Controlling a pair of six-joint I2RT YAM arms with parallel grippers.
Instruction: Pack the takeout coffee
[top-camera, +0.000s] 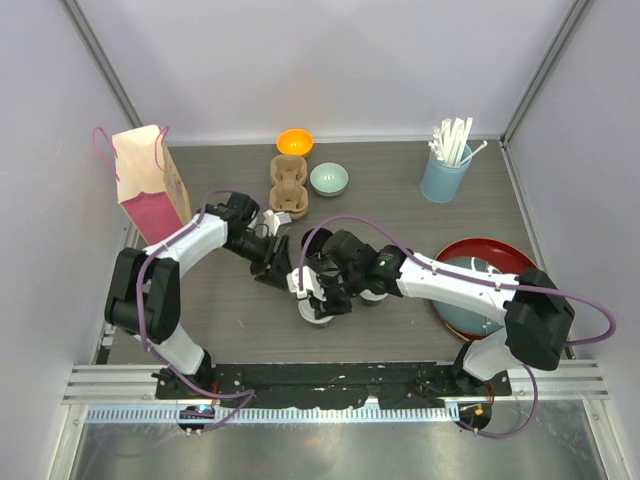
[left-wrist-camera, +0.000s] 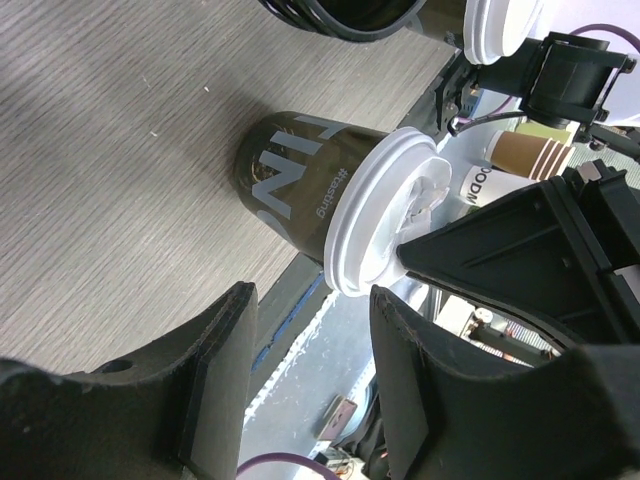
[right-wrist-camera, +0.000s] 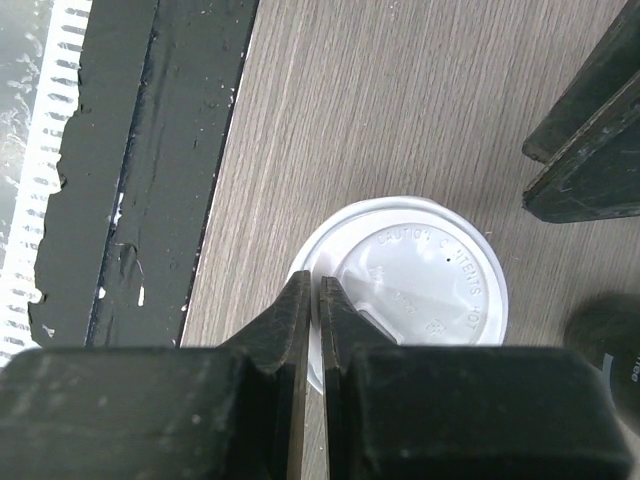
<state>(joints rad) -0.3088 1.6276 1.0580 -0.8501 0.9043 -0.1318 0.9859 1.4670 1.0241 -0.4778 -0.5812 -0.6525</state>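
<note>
Black takeout coffee cup upright on the wood-grain table, white lid seated on top. Placed mid-table toward the front, close to the near edge, where both arms meet.

Right gripper over the lid's near rim, fingers drawn together with only a slit between, clamped on the lid. Left gripper just beside the cup wall, fingers spread, nothing between them, cup just past the tips.

Judging from this: lidding done or nearly so, packing not yet begun. Cardboard cup carrier farther back at mid-table, visible wells empty. Pink-and-tan paper bag upright at far left, inside hidden. Probably left to do: grasp the cup, carry it to the carrier, perhaps then into the bag.

Little margin on the near side: black base rail right beyond the table edge next to the lid. Open black container between cup and carrier, and both arms crowded around the cup, so little room for either to swing. Carrier hemmed by an orange bowl just behind and a pale green bowl just to its right. Light-blue tumbler of straws and red tray well apart on the right, off the likely path.
</note>
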